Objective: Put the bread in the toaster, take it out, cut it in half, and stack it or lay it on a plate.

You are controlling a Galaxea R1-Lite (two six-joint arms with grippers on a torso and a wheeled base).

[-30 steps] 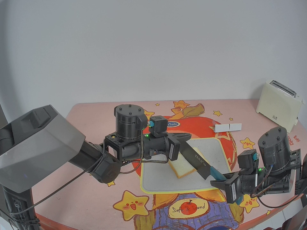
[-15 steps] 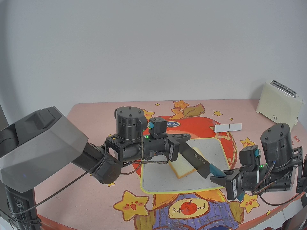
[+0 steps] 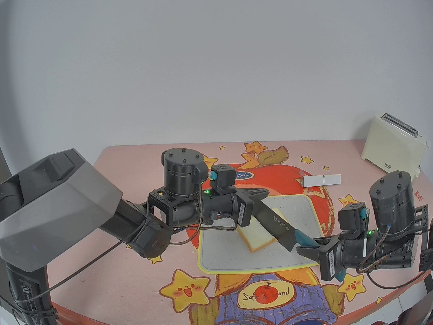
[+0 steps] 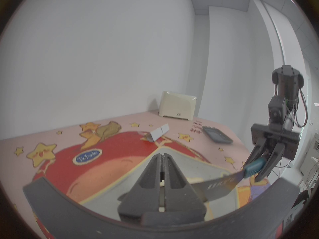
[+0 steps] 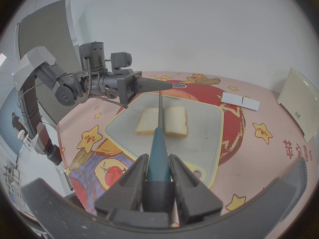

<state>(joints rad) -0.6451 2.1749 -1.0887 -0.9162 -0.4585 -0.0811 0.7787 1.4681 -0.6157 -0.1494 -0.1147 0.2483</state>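
Observation:
A slice of bread lies on the pale cutting board. A dark-bladed knife with a teal handle runs edge-down across the middle of the bread. My right gripper is shut on the handle at the board's near right corner. My left gripper is shut, with nothing seen between its fingers, and hovers over the board's far side right by the knife tip. The cream toaster stands at the far right.
A folded white card lies beyond the board. A dark flat tray rests near the toaster side of the table. The pink patterned table has open room at the far left and along the front.
My right arm has risen slightly and drawn a little to the right, lifting the knife's handle end a bit. The left arm and the bread have stayed put.

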